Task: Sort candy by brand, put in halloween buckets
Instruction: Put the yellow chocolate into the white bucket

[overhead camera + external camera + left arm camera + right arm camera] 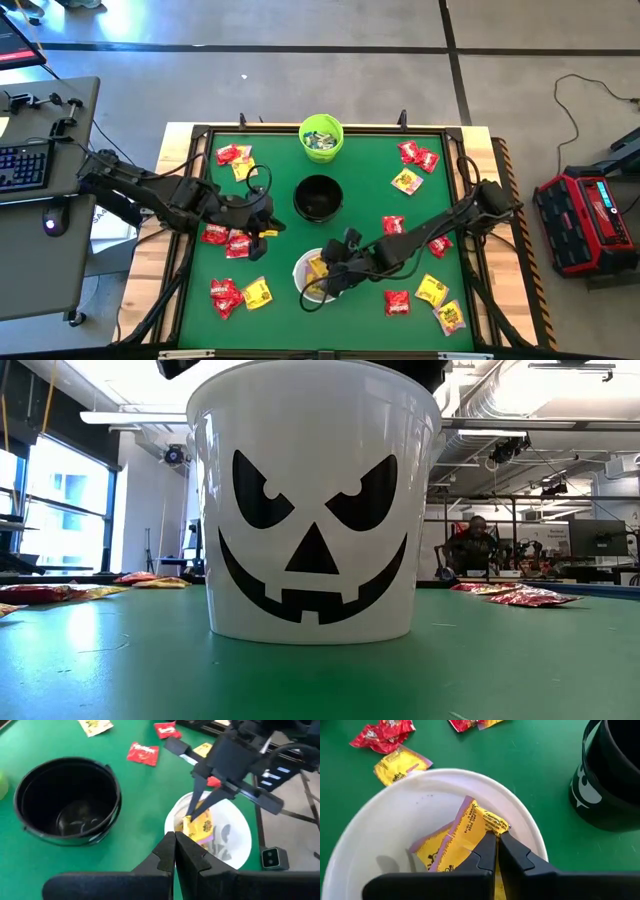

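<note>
The white bucket (303, 288) with a black jack-o'-lantern face (310, 510) stands near the table's near edge. My right gripper (496, 836) is over its opening, shut on a yellow candy packet (465, 832). At least one more yellow packet lies inside the bucket. My left gripper (175, 839) is shut and holds nothing. It hovers left of the black bucket (300, 198), above red packets (225, 236). The black bucket (30, 825) has no candy in it. The lime green bucket (336, 147) at the far edge holds pale packets. My right gripper pinches the yellow packet by one crimped end (492, 826) between its two fingers. The fingers (196, 802) point down into the white bucket from above. The packet hangs below them inside the bucket's rim (235, 815). I cannot tell whether its lower end touches the packets beneath.
Red and yellow packets lie scattered on the green mat: far left (233, 154), near left (240, 294), far right (415, 158) and near right (432, 292). A raised frame (470, 200) edges the mat. A person (470, 545) sits in the room beyond.
</note>
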Available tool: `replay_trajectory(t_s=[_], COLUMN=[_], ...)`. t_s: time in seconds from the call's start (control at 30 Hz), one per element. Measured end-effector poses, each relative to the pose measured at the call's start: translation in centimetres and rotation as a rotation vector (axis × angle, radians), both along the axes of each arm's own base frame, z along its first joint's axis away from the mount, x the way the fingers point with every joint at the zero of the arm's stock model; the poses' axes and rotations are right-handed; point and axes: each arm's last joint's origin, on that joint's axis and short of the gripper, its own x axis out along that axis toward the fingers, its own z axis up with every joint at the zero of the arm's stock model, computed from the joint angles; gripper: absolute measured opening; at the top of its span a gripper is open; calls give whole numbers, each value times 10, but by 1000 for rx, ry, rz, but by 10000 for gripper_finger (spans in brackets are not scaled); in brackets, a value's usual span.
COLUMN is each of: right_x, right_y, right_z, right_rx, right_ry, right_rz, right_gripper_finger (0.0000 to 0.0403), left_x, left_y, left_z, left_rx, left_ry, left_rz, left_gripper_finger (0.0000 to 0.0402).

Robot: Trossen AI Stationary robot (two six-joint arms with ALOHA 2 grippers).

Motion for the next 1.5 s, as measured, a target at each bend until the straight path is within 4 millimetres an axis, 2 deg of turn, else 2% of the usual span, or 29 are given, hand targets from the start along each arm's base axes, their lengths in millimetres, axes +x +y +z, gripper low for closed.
replay_trajectory(t_s=[0.13,0.37,0.5,0.63,0.83,0.9,1.0,1.17,1.3,1.5], right_x=[2,7,10,11,12,17,25,32,12,-44], right_y=[1,0,1,-3,-21,-31,-52,-86,-112,-143], right_z=[1,7,20,42,70,71,59,46,49,58], right_rx=[0,24,-36,-94,-197,-191,-167,-114,-69,-57], right_ry=[-4,-36,-38,-14,48,57,71,-14,-125,-217], right_rz=[46,58,126,121,112,147,214,270,265,234], right_gripper_finger=[35,130,151,124,14,10,3,0,0,0], left_x=[-2,-2,-3,-4,-10,-13,-14,-14,-15,-12], left_y=[3,11,20,34,58,66,76,95,111,130], left_z=[-3,-5,-8,-11,-18,-19,-21,-22,-23,-31], left_rx=[-13,-6,4,20,44,49,63,63,40,0], left_ry=[31,63,97,155,263,300,330,349,360,399], left_rz=[67,102,141,198,290,321,333,365,416,470], left_gripper_finger=[0,0,0,0,0,0,0,0,0,0])
